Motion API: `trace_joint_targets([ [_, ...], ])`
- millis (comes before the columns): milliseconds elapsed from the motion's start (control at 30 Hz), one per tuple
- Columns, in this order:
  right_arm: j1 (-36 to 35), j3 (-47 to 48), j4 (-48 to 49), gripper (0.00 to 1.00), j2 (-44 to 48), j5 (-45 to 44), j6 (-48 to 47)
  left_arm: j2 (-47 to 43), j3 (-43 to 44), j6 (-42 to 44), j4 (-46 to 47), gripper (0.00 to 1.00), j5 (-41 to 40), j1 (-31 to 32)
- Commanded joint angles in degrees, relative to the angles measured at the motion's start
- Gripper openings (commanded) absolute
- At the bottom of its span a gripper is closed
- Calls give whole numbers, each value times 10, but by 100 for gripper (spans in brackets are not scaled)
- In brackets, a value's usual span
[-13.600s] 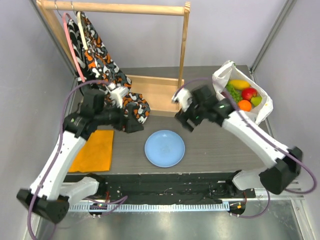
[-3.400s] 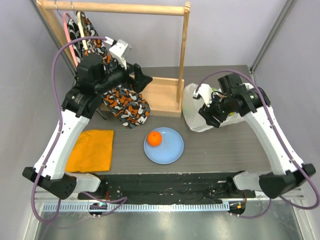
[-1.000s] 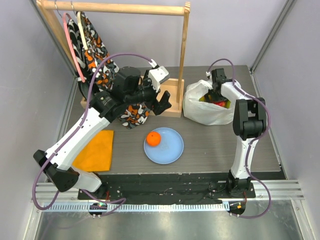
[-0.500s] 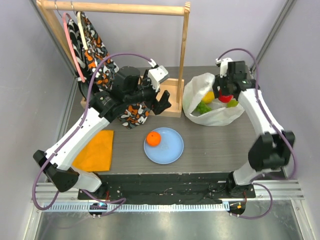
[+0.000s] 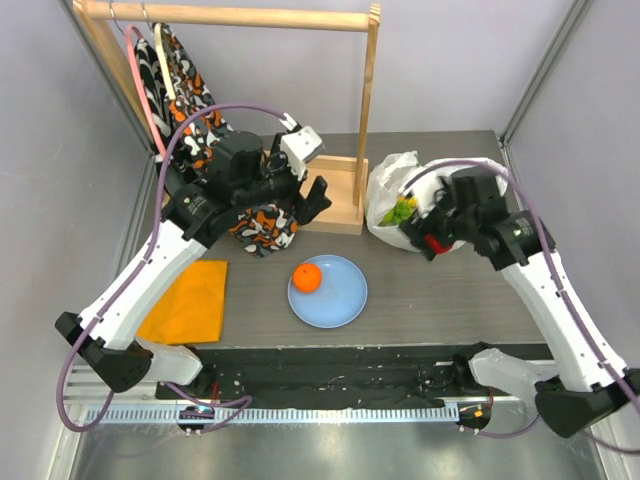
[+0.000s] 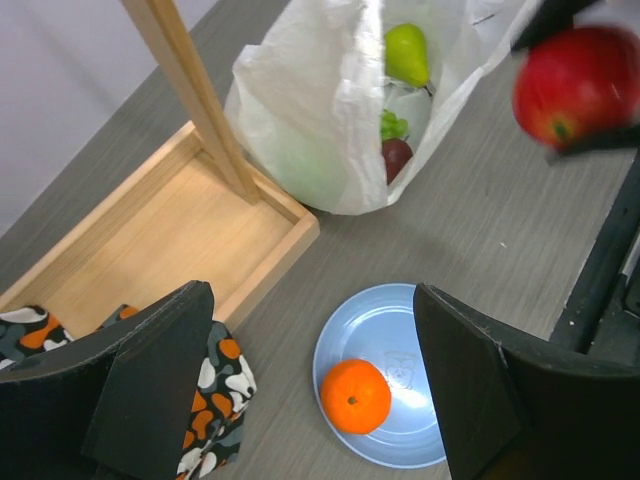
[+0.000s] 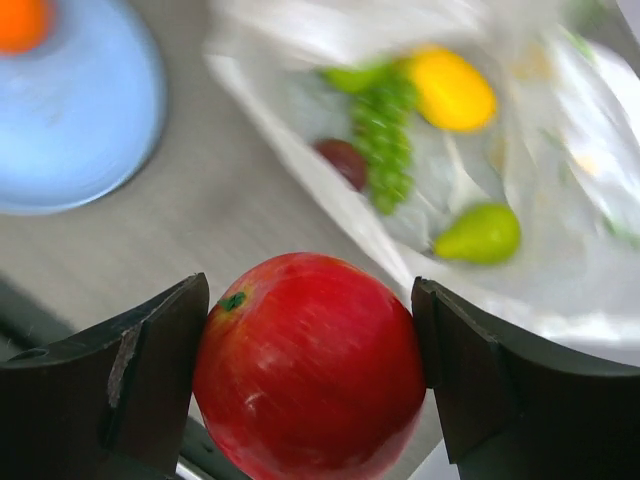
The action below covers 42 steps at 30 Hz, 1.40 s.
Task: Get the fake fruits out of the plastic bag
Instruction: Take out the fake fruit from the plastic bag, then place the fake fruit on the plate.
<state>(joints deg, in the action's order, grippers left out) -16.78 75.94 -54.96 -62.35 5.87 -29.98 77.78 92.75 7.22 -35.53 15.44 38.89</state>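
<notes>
Right gripper (image 7: 310, 300): mine, clamped on a glossy red plastic apple (image 7: 310, 365), one black finger (image 7: 150, 380) pressed to each side of it
Red apple: held in the air over the dark grey wood-grain table (image 5: 430, 300), just at the near side of the bag, towards the right edge
Left gripper (image 6: 312, 295): mine too, jaws spread wide with nothing between them, hanging above the middle of the table, close to the rack's tray base
Plastic bag: a crinkly white translucent plastic bag (image 5: 392, 180) lies slumped towards the far right corner of the table, its mouth gaping
Fruit inside the bag: a yellow plastic mango (image 7: 452, 90), a green plastic grape bunch (image 7: 385, 140), a dark purple plastic plum (image 7: 343, 162) and a green plastic pear (image 7: 480, 233), close together on the bag's lower sheet; one more green piece beside the mango is too blurred for me to name
Orange: a glossy plastic orange (image 5: 308, 277) sits on the left part of a round light-blue plate (image 5: 340, 300)
Plate: flat on the table near the middle of the near edge, apart from the bag
Cloth: a folded orange cloth (image 5: 185, 300) lies flat by the left edge, towards the near left corner
Rack: a light wooden clothes rack with a tray base (image 5: 335, 190) stands along the left half of the far edge, just left of the bag
Garment: a black, orange and white patterned garment (image 5: 255, 215) hangs from the rack and spills onto the table left of the tray
</notes>
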Motion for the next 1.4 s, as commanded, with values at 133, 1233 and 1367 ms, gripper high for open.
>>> trace_joint_targets([
  [133, -343, 7, -91, 49, -93, -135, -102, -46, 13, 17, 9, 86, -6, -40],
  [1233, -452, 76, 21, 100, -471, -273, -95, -103, 2, -36, 26, 86, 53, -140],
  [1367, -452, 83, 12, 100, -457, -272, -97, -91, 16, -44, 34, 86, 58, -141],
])
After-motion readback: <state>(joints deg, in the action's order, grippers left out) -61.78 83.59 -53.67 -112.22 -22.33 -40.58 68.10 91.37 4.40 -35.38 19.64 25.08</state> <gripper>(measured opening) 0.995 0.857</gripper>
